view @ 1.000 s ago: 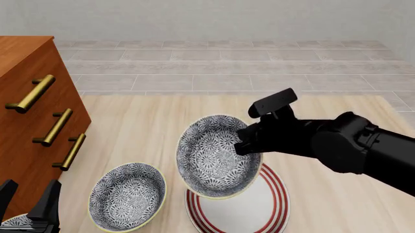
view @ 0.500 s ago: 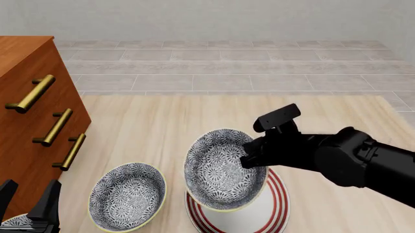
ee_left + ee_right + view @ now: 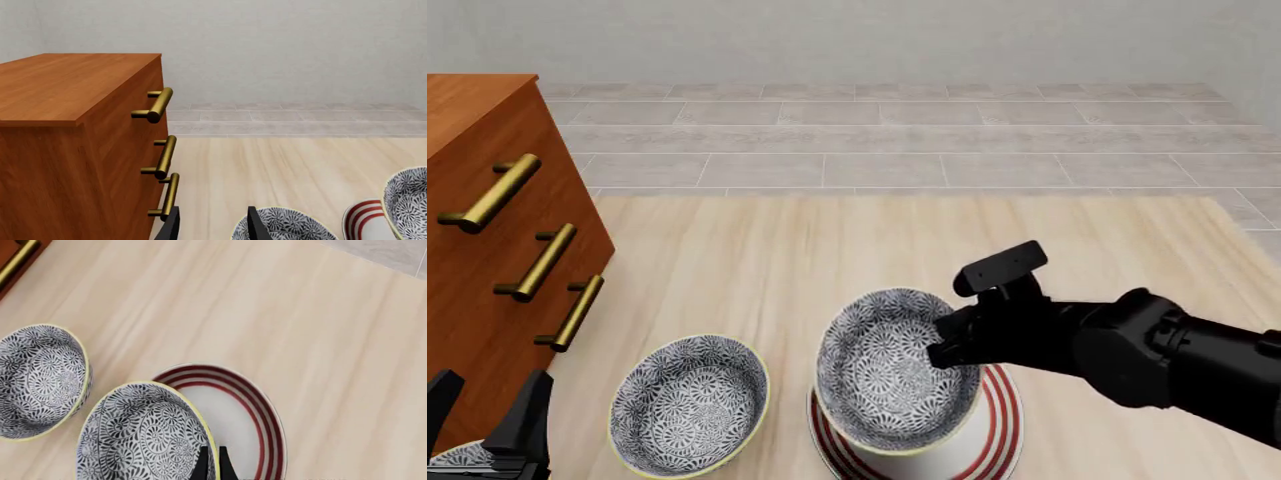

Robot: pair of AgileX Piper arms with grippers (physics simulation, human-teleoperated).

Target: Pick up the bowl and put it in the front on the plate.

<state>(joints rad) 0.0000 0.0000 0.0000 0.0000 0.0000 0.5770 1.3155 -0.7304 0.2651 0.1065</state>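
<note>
Right gripper [image 3: 950,340] pinched narrow on the rim of the bowl [image 3: 897,372], one finger inside the wall, one outside. Bowl tilted, low over the plate [image 3: 998,408], its base at or just above the white middle; contact not clear. Twin bowl [image 3: 689,402] just beside the plate, toward the wooden dresser [image 3: 494,250]. Left gripper [image 3: 487,425] spread open and empty near the dresser's foot. Likely stiff, glazed, slippery and chip-prone ceramic: best held at the rim, set down gently.

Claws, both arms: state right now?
Left claw: open, holding nothing.
Right claw: shut on the bowl rim, over the plate.
</note>
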